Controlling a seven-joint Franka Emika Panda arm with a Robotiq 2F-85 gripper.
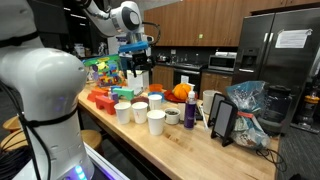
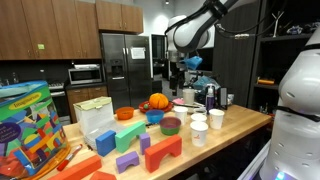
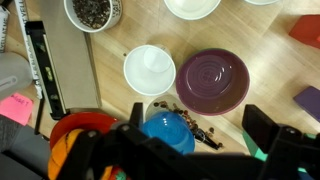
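The blue bowl is small, round and glossy, like smooth plastic. It sits on the wooden table, right under the gripper in the wrist view. How much it holds cannot be told, since the gripper's dark body covers its lower half. The gripper's two black fingers stand spread wide on either side of the bowl with nothing between them, and in both exterior views it hangs well above the tabletop.

Dark crumbs lie scattered on the wood just beside the bowl's rim. Close behind it stands a purple bowl, wider and shallow, with raised rings on its inside (nothing in it). Next to that is a white cup, a plain, smooth cylinder that is also empty. Farther back, a second cup is filled with dark grainy bits. A red plate shows its curved rim beside the blue one. A red block and a purple block, both flat-faced and square-edged, lie at the view's edge.
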